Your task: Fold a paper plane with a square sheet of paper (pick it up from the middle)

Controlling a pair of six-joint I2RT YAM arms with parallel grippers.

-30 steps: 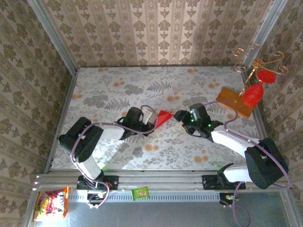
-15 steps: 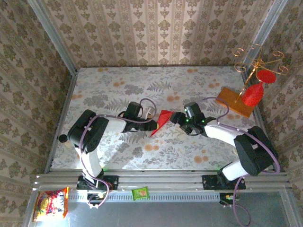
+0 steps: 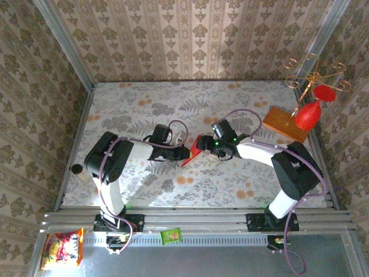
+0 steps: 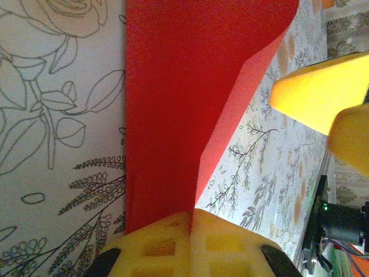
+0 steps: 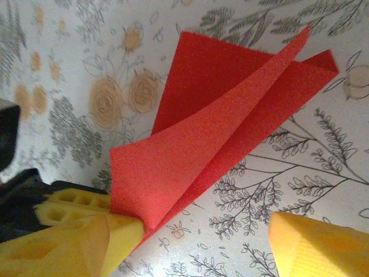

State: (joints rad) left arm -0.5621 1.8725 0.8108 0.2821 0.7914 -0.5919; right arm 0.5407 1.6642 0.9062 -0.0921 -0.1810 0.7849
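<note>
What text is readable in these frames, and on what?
Yellow-red packet, near left corner of the top view: has print, too blurred to read.
Green packet, near edge: too small to read.
Red paper: blank in both wrist views.
No legible text anywhere.

Left wrist view. The left gripper (image 4: 190, 234), its yellow ribbed fingers (image 4: 155, 248) pressed together at the bottom edge, pinched a folded red paper (image 4: 167, 104). The paper ran up the frame in 2 layers, the right one lighter and angled outward. 2 yellow fingers (image 4: 323, 86) of the right gripper (image 4: 305, 115) lay just beside the paper's right edge, a strip of flower-printed table (image 4: 57, 144) showing between. A black arm part (image 4: 340, 225) with a green light sat at lower right.
</note>
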